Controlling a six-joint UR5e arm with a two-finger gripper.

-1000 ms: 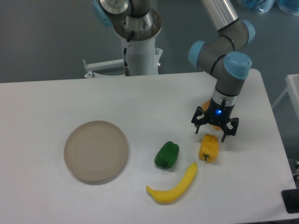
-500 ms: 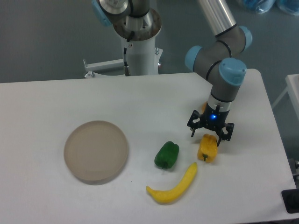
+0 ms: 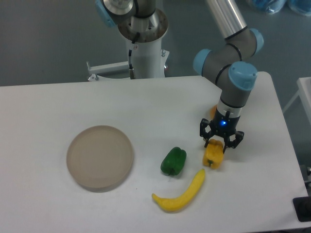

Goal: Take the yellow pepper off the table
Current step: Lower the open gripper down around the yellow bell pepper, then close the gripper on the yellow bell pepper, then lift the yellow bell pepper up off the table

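The yellow pepper (image 3: pixel 213 158) lies on the white table (image 3: pixel 58 102) at the right, just right of the green pepper and above the banana's tip. My gripper (image 3: pixel 217 145) points down over it at a slant. Its two black fingers are drawn in against the pepper's upper end, one on each side. The pepper still rests on the tabletop, and its top is partly hidden by the fingers.
A green pepper (image 3: pixel 173 161) lies left of the yellow one. A curved banana (image 3: pixel 181 193) lies below both. A round beige plate (image 3: pixel 99 157) sits at the left. A small orange piece (image 3: pixel 213 111) peeks out behind the arm. The table's right edge is close by.
The gripper has come down and left onto the yellow pepper and its fingers have narrowed around it. The pepper has shifted slightly left.
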